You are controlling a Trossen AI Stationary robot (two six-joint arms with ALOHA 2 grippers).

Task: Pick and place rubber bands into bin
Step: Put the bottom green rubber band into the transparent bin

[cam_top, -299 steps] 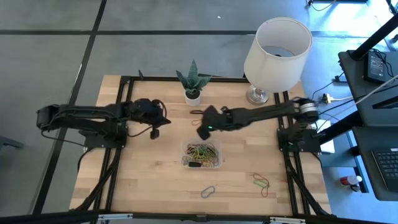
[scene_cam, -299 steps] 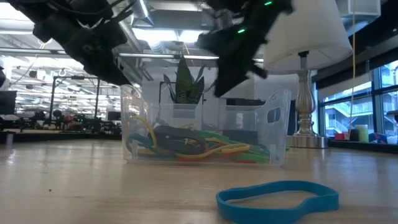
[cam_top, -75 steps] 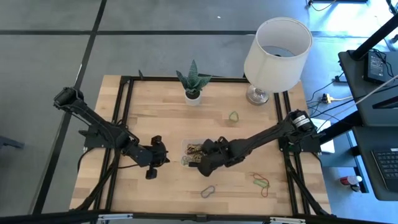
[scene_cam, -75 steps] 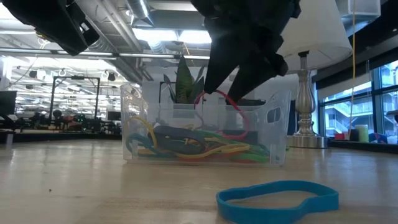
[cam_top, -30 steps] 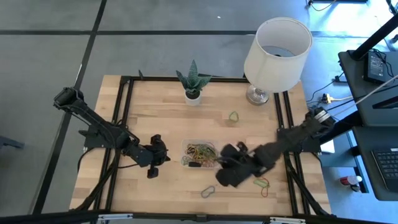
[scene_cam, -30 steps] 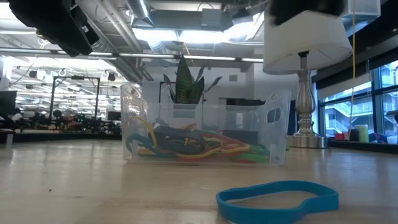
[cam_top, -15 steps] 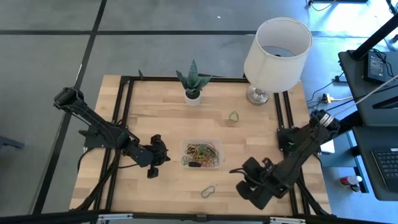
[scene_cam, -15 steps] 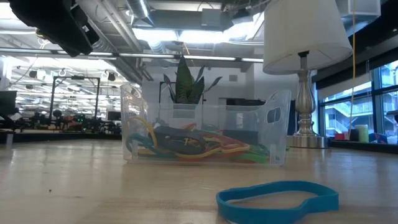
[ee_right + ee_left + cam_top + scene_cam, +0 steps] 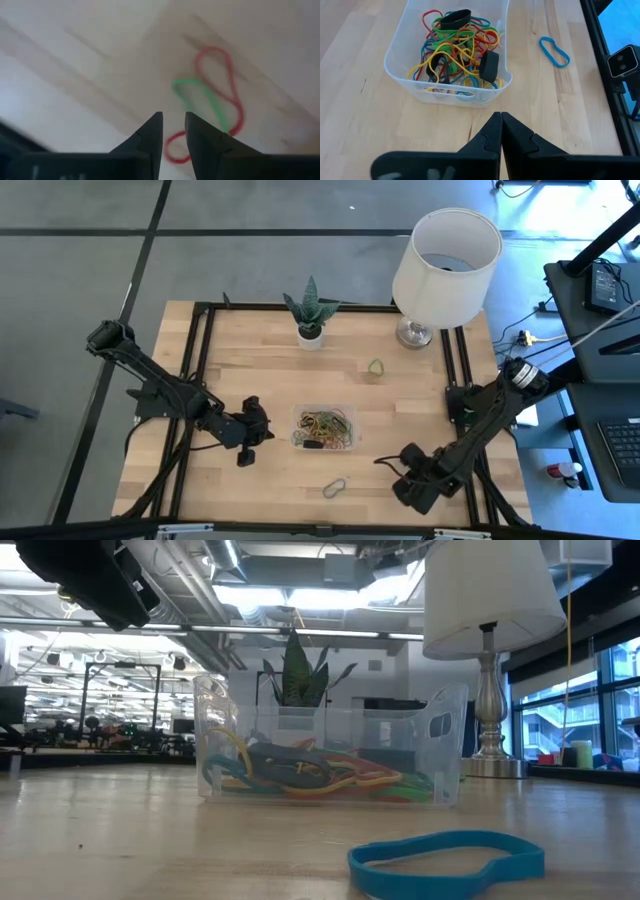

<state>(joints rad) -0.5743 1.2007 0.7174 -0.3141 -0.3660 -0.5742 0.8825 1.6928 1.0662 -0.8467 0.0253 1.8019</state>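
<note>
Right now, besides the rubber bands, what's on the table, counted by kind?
Lamp: 1
Potted plant: 1
Clear bin: 1
Robot arms: 2, the left arm and the right arm
Total: 5

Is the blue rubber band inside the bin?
No, the blue rubber band lies on the table, beside the bin.

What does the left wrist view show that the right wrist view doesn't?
Only the left wrist view shows the bin full of rubber bands, a blue band loose on the table beside it, and the shut left gripper. Only the right wrist view shows a red band and a green band lying tangled just past the right gripper. Both show bare wooden tabletop.
</note>
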